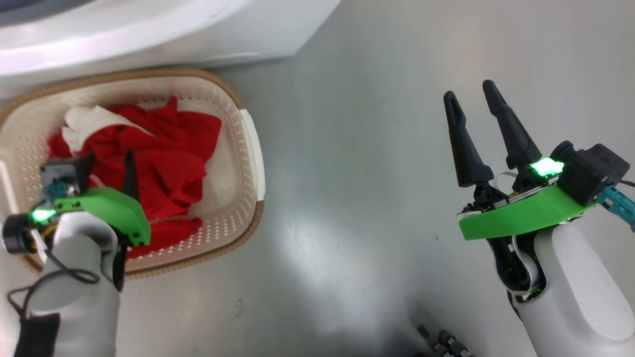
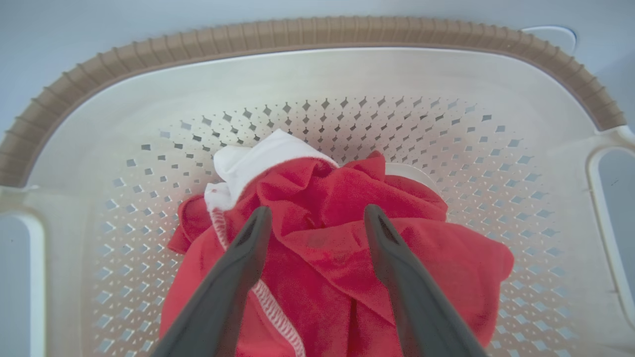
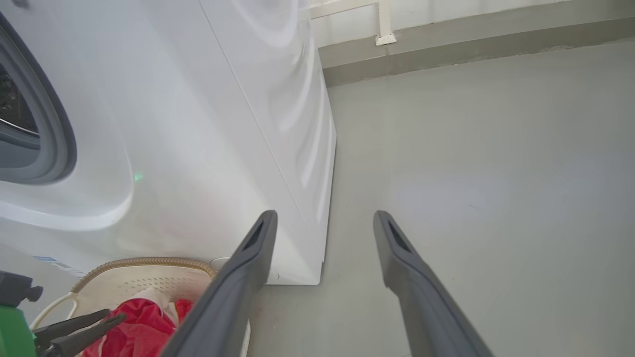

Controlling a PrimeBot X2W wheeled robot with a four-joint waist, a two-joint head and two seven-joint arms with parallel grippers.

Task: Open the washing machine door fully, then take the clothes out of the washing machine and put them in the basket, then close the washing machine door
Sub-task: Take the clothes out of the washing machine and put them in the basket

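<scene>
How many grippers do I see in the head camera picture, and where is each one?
2. The left gripper hangs open over the red clothes in the basket, at the lower left. The right gripper stands open above the grey floor, at the right.

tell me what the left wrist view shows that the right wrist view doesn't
Left wrist, not right: the clothes' stitched white trim and both handles of the basket. Right wrist, not left: the washer, its grey gasket, the open right pincer. Both: basket rim, red clothes, the open left pincer above them.
</scene>
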